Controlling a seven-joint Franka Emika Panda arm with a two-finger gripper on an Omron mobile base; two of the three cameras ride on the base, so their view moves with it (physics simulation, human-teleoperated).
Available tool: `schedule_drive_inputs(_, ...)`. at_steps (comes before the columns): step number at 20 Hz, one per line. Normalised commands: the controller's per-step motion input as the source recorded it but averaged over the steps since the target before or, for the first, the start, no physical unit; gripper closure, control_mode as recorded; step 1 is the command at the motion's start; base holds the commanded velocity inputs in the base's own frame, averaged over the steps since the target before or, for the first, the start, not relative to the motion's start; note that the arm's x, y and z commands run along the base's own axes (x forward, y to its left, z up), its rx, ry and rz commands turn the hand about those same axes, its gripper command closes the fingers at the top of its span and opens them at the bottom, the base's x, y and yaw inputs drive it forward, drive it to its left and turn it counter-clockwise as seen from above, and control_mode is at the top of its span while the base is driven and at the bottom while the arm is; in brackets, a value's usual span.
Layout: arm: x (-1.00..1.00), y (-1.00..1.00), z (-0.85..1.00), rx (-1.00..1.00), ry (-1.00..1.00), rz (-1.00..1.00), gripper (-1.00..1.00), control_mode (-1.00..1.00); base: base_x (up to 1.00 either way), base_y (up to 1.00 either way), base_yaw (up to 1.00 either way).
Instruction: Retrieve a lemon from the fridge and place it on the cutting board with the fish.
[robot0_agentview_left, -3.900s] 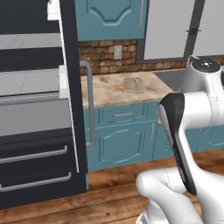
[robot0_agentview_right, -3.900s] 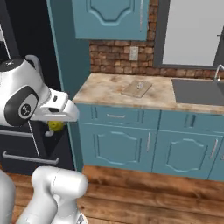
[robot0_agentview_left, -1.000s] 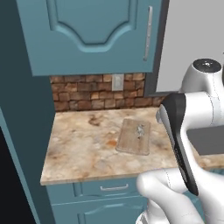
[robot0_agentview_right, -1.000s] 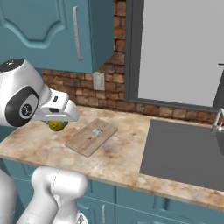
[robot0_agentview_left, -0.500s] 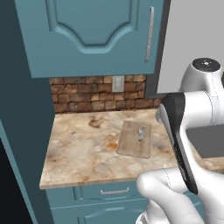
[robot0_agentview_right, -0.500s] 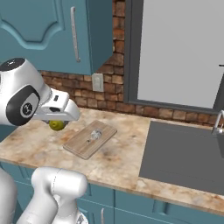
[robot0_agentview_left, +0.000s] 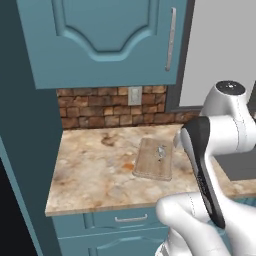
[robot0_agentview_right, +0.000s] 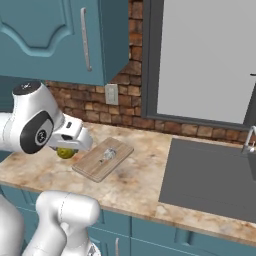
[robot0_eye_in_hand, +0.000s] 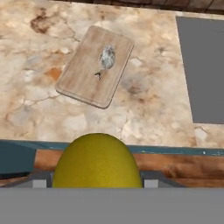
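Marbled countertop (robot0_eye_in_hand: 144, 105) bears the cutting board (robot0_eye_in_hand: 83, 74) — fish (robot0_eye_in_hand: 106, 57) on it; jaws grip the lemon (robot0_eye_in_hand: 97, 161).

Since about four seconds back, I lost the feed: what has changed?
The base has driven from the fridge to the counter, so the whole view shifted; the cutting board now lies close ahead. Unchanged: the hand still grips the lemon, and the fish stays on the board.
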Motion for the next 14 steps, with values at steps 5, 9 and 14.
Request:
schedule_drive_inputs(5,0.58,0.38,-0.45,0.00,-0.03,0.00,1.00,-1.00,0.00,0.00,0.00)
schedule_drive_inputs(9,0.69,0.17,-0.60,0.00,-0.10,0.00,1.00,-1.00,0.00,0.00,0.00)
schedule_drive_inputs(14,0.88,0.00,-0.27,0.00,0.12,0.04,1.00,-1.00,0.00,0.00,0.00)
